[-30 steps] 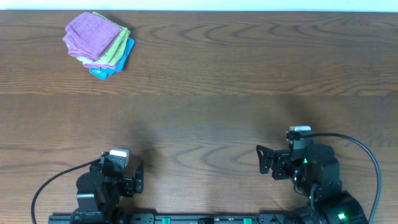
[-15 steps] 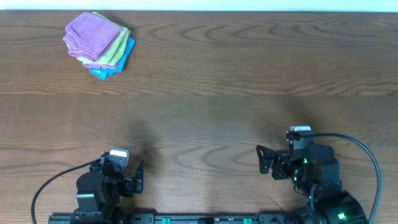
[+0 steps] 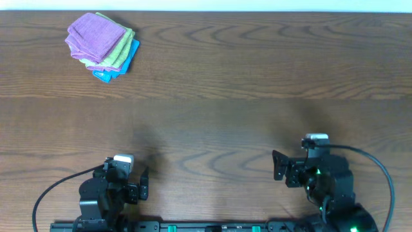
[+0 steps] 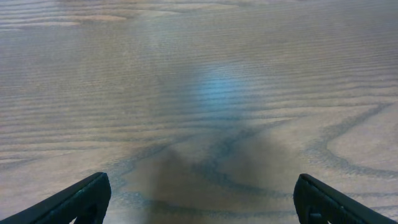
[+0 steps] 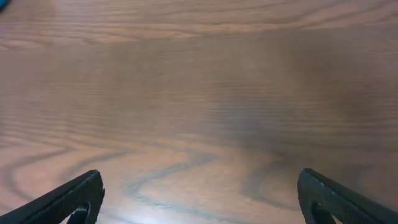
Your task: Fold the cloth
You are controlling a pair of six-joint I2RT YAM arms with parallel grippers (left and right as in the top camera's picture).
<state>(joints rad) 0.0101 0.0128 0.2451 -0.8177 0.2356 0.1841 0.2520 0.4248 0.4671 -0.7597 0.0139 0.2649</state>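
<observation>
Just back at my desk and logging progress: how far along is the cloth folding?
Done, it seems: the purple cloth, green cloth and blue cloth lie folded in one stack at the far left corner of the table. In hand: nothing; the left gripper and right gripper are open over bare wood at the near edge. Left: no unfolded cloth is in view.

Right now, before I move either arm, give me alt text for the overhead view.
A small stack of folded purple, green and blue cloths sits at the far left corner of a brown wood-grain table. The left gripper and right gripper sit by the near edge, both open and empty.
</observation>
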